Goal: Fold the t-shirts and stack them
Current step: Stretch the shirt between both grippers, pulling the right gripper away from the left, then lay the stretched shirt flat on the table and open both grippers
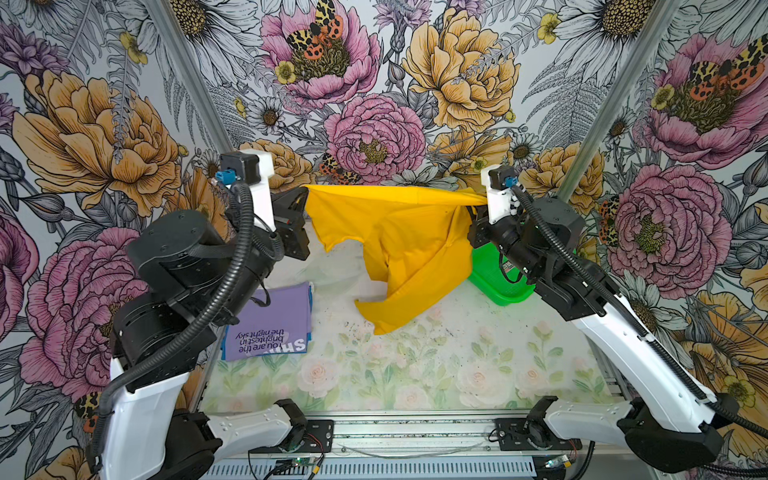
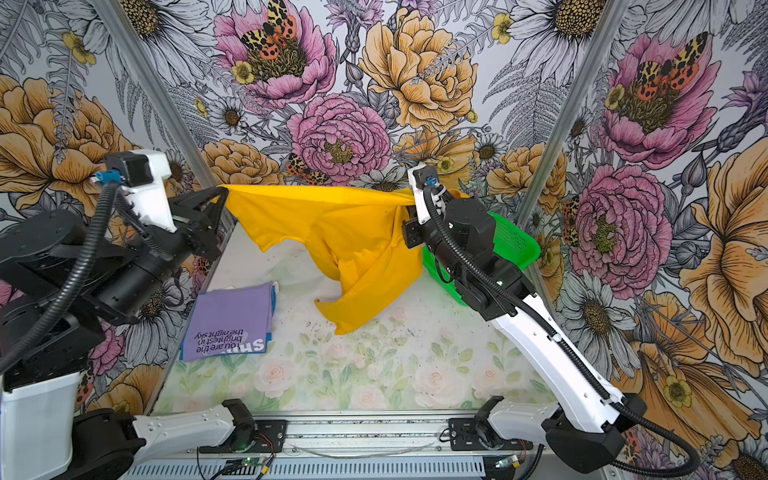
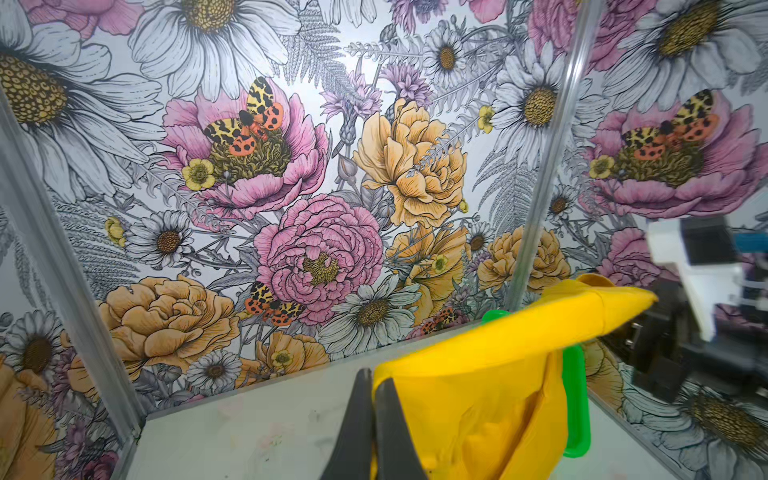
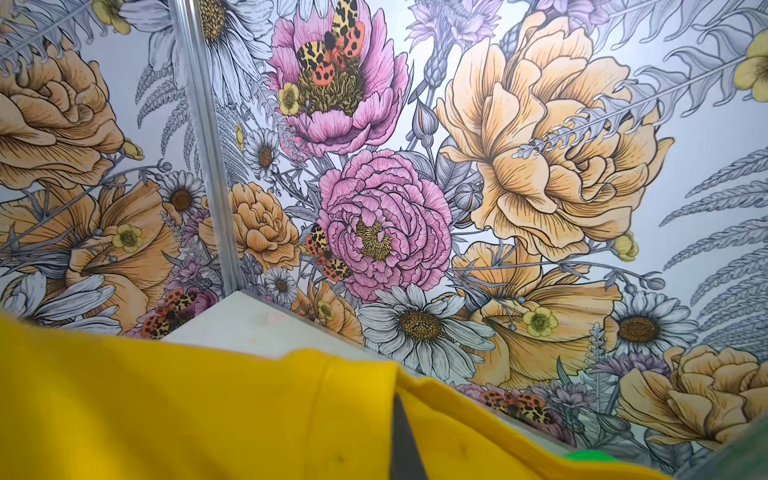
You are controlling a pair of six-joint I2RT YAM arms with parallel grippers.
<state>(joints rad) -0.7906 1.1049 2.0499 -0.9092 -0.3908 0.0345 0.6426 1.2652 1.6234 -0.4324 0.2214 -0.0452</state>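
Yellow shirt hangs between both arms over the back half of the table. Its top edge runs taut from left gripper to right gripper; the rest droops in twisted folds; the lowest flap touches the table near the middle.

Left gripper: jaws pinched tight on one end of that edge; in the left wrist view the cloth sits between the fingers. Right gripper: jaws closed on the bunched other end; in the right wrist view only one dark finger shows among the cloth, yet in both top views the cloth pulls straight out of its tip.

Purple shirt lies folded flat at the left of the table, print up, apart from the yellow one; we take it as done. Basket stands at the right, behind the right arm, just beside the hanging cloth.

Step in hand, as we judge: spreading the yellow shirt from two held points before laying it flat to fold. We cannot tell whether the held edge is hem or shoulders.

Next move calls for both arms to travel together with the edge taut, lowering and drawing the cloth across the table so the twisted lower part unrolls rather than bunches; it must stay clear of basket and purple shirt; an uneven pull could slip a corner free.
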